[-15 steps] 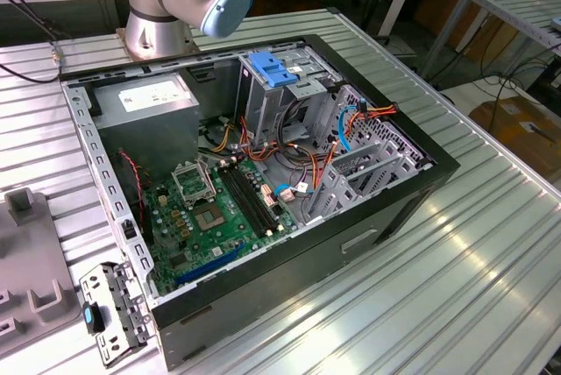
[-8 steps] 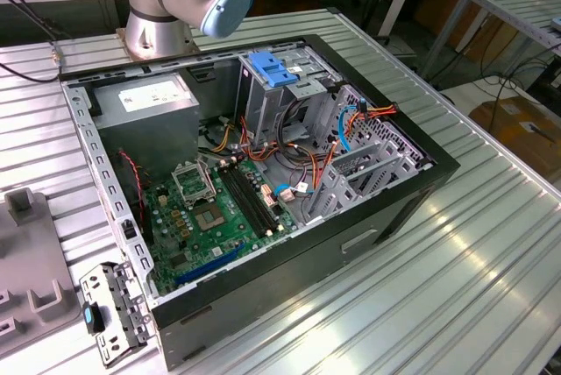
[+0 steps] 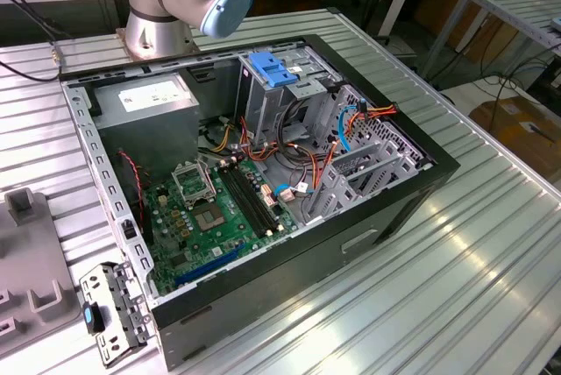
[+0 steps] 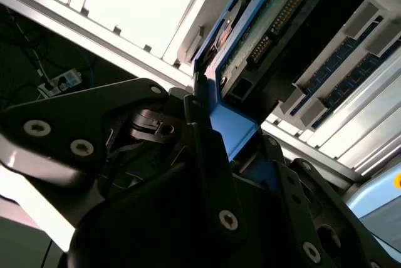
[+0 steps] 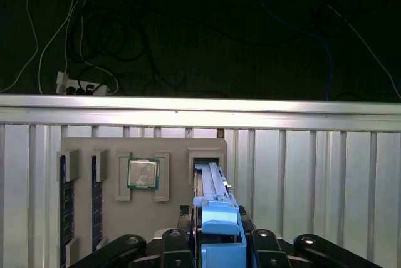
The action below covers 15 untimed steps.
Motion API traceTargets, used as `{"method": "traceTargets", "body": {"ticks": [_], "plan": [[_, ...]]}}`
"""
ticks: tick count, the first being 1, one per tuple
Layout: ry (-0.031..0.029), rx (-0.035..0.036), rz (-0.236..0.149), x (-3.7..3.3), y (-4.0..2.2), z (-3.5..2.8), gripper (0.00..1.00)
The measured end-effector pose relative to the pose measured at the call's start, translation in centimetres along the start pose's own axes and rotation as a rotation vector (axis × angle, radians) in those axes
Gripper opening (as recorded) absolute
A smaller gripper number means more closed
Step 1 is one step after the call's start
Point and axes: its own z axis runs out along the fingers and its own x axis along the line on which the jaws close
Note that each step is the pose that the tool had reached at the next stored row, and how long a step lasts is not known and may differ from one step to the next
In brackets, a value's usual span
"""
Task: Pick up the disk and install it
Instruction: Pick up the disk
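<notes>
The disk [image 5: 215, 188] is seen edge-on in the first wrist view, with a blue side rail along it. Its far end lies at a slot in the grey holder tray [image 5: 175, 149]. In the second wrist view the disk [image 4: 263, 24] shows its green circuit board and connector, framed by the blue rail. My gripper [image 5: 217, 237] is shut on the disk's near end, with a black finger [image 4: 207, 149] pressed against the blue rail on each side. Whether the disk still rests in the slot I cannot tell. The open computer case [image 3: 421, 184] lies on the table in the exterior view.
The holder tray also carries a processor chip [image 5: 143, 173] and memory sticks [image 5: 62, 208]. In the case, a blue latch piece [image 3: 272, 70] sits atop the drive cage above the motherboard [image 3: 219, 213] and cables. The arm's base [image 3: 166, 7] stands behind the case. A small bracket [image 3: 110, 314] lies at its front corner.
</notes>
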Motion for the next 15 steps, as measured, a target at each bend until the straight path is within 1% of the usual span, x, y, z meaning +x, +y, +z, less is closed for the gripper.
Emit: {"method": "traceTargets", "body": {"ticks": [15], "plan": [[-0.0011,0.0002,0.000,0.00,-0.01,-0.50,0.37]]}}
